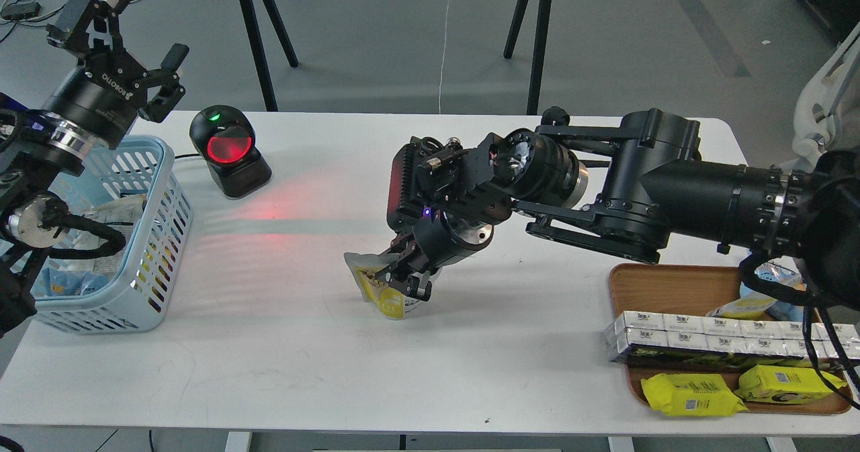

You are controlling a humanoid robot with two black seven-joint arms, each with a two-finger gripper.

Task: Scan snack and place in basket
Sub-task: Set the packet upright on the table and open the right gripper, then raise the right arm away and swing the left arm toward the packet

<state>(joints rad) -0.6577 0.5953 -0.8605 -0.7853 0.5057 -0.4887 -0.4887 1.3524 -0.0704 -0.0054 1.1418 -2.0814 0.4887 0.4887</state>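
The snack (pixel 377 285), a white and yellow stand-up pouch, is in my right gripper (pixel 403 279) at the middle of the white table (pixel 282 351), its yellow bottom at or just above the tabletop. The right gripper is opening at the pouch's right side. The light blue basket (pixel 144 237) stands at the table's left edge with several packets inside. My left gripper (pixel 138 52) is open and empty, raised above and behind the basket. The black scanner (pixel 228 151) glows red at the back left.
A brown wooden tray (pixel 662 287) at the front right holds white boxes (pixel 725 338), yellow packets (pixel 692 395) and a blue-and-yellow bag. A second table's black legs (pixel 259 42) stand behind. My right arm (pixel 672 183) stretches over the table's right half.
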